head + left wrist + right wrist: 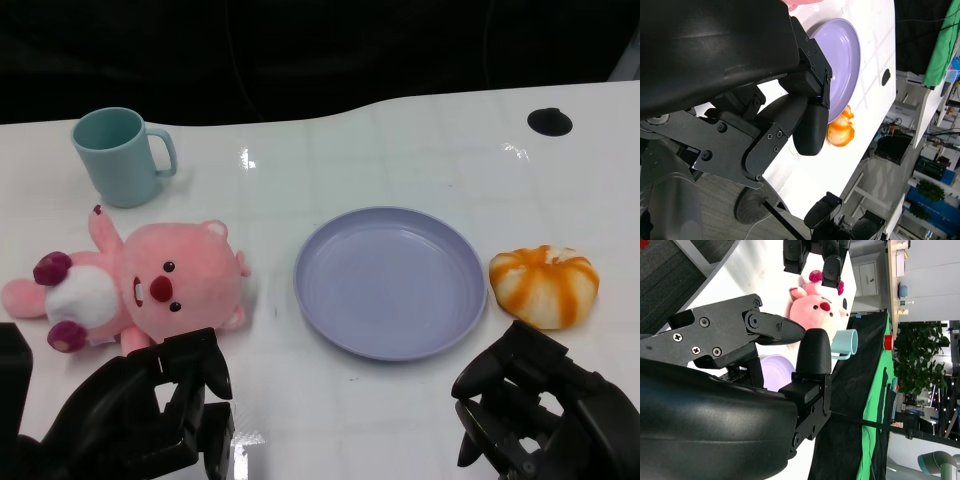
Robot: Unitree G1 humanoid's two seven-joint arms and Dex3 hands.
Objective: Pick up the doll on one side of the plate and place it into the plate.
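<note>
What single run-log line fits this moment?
doll: beside plate, untouched | left hand: nearly closed, near doll | right hand: open | plate: empty

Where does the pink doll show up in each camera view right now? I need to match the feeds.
Head view: the pink doll lies at the picture's left, left of the purple plate, just beyond the left robot hand.
Left wrist view: only a pink sliver at the top edge, probably the doll.
Right wrist view: upper middle, next to the teal mug.
Shared landmark: the purple plate, visible in all three views.
</note>
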